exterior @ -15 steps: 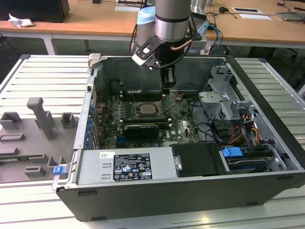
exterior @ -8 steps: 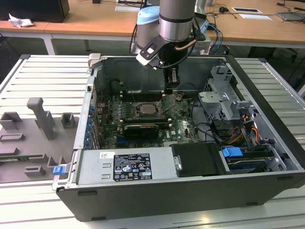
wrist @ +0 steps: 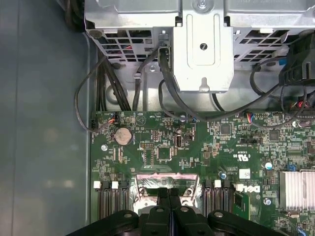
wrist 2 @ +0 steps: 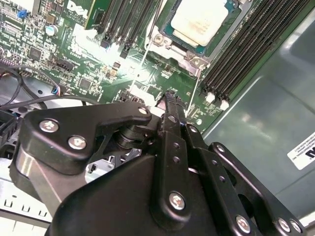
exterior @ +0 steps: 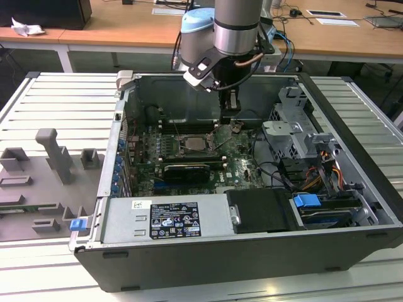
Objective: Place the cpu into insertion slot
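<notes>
The cpu sits flat in the slot, with the gripper just beside it, fingers together (holding nothing, consistent with a chip already placed).

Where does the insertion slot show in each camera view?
Exterior view: insertion slot in the middle of the motherboard, cpu lying in it.
Second wrist view: just beyond the gripper.
First wrist view: partly behind the gripper.
Shared landmark: memory slots flanking it.
</notes>
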Tool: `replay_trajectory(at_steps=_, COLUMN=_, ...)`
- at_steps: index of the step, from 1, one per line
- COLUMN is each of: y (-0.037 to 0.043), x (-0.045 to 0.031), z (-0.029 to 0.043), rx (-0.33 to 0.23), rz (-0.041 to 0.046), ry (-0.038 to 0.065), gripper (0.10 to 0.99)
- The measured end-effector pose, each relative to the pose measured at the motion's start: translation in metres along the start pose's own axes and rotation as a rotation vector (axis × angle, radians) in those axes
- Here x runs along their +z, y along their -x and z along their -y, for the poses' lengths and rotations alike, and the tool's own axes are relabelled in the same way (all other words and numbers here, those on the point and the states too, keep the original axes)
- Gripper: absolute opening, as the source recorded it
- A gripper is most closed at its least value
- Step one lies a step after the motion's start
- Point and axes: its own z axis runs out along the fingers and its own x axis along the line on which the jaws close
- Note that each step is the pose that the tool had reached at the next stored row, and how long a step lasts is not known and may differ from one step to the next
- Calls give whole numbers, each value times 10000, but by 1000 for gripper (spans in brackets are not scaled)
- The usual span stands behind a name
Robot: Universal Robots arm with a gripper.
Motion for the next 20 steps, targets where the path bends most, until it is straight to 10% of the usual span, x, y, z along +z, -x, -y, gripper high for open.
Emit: replay_trajectory(at_steps=20, y=0, x=101, z=-180, rx=0, rz=28, ry=-78, gripper=106)
